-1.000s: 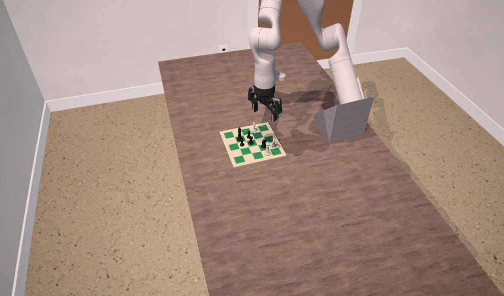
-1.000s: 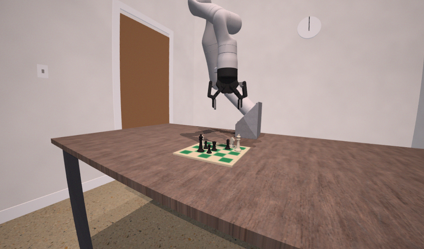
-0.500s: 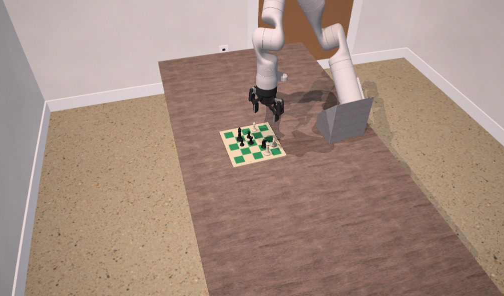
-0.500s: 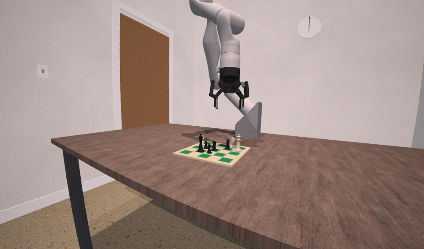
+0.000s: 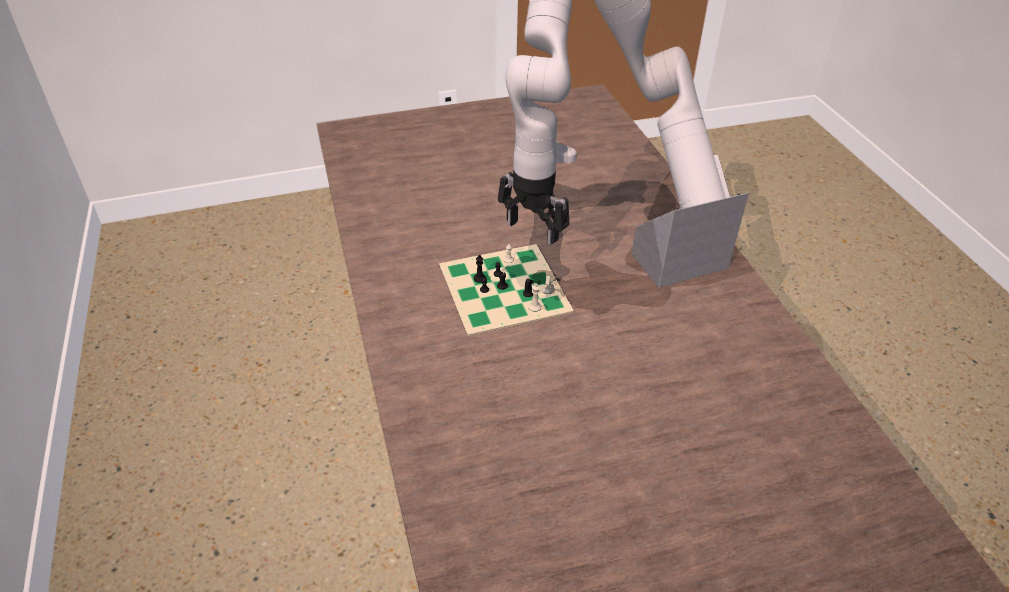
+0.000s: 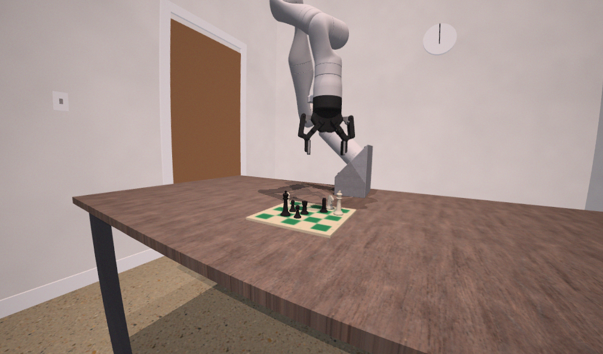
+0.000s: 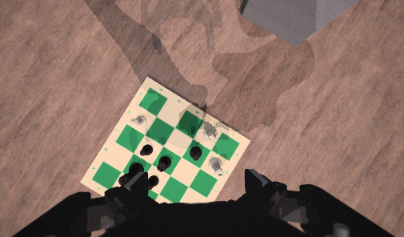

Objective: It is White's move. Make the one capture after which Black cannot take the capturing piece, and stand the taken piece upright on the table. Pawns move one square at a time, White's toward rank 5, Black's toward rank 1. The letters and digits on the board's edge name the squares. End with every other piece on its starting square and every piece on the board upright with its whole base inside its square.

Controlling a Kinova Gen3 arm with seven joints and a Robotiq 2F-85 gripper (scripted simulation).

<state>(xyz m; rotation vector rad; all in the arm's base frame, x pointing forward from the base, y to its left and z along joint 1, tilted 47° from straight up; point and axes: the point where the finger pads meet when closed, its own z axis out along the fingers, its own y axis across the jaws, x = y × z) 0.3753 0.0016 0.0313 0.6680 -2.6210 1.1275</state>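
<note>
The only lettering in view sits on the cream border of the chessboard [image 7: 111,140]: small green marks along its edges in the wrist view, of which an A, a B and a C can just be made out down one side. The marks on the other edges are too small and blurred to read, and in the top and exterior views none is legible

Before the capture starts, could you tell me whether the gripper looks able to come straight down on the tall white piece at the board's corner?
Probably yes: the gripper hangs open and empty above the chessboard, and nothing stands over the tall white piece, though a black piece stands close beside it.
</note>
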